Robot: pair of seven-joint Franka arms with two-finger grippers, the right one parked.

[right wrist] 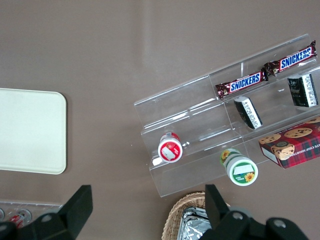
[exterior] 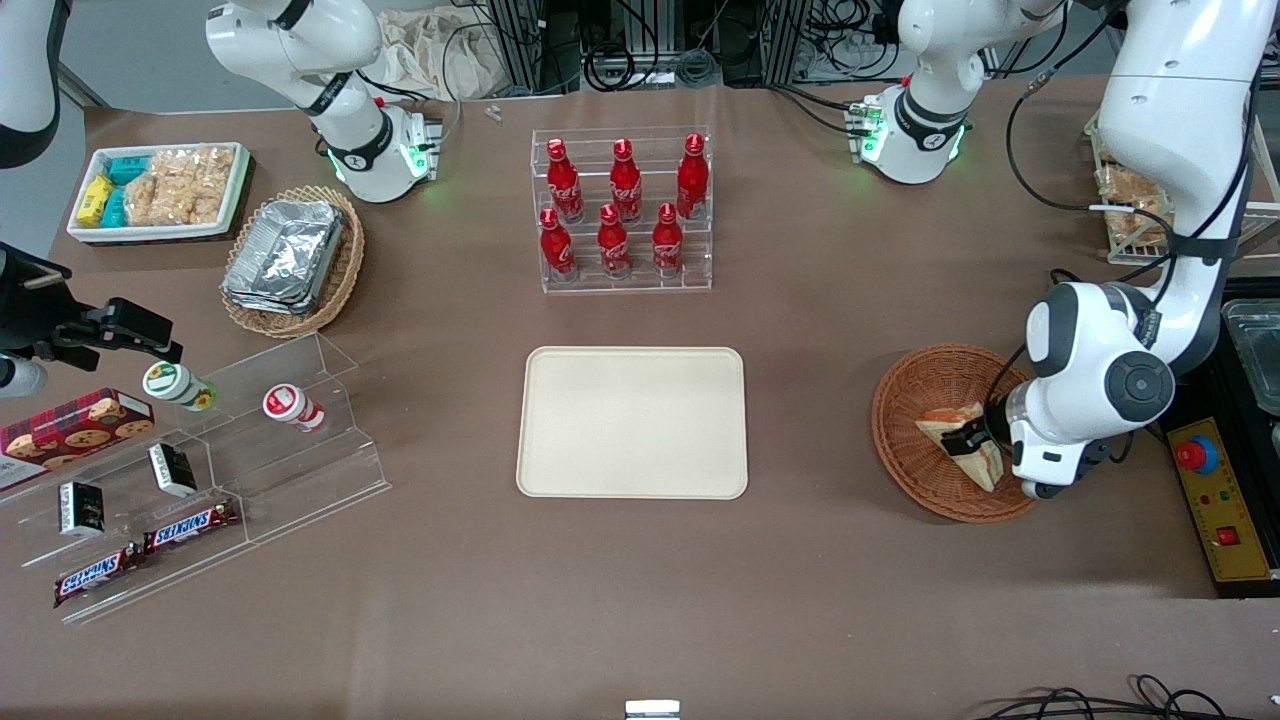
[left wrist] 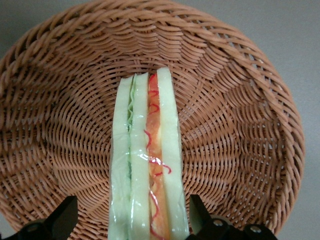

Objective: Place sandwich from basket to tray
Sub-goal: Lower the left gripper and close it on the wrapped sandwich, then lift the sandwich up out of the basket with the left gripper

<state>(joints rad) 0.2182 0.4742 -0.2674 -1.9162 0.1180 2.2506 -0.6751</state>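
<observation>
The sandwich (exterior: 942, 422), a wedge of white bread with orange-red and green layers, lies in the round reddish-brown wicker basket (exterior: 920, 385) toward the working arm's end of the table. My left gripper (exterior: 975, 440) is down in the basket, open, with one finger on each side of the sandwich. In the left wrist view the sandwich (left wrist: 147, 160) stands on edge between the black fingers (left wrist: 65, 217) of the gripper (left wrist: 131, 212) over the basket floor (left wrist: 240, 125). One finger is close against the bread; the other stands apart from it. The cream-beige tray (exterior: 632, 422) lies flat mid-table and shows in the right wrist view (right wrist: 30, 130).
A clear rack of red bottles (exterior: 622, 210) stands farther from the camera than the tray. A clear stepped stand with snacks (exterior: 200, 470), a tan basket of foil containers (exterior: 290, 258) and a white snack tray (exterior: 160, 190) lie toward the parked arm's end. A yellow control box (exterior: 1215, 500) sits beside the basket.
</observation>
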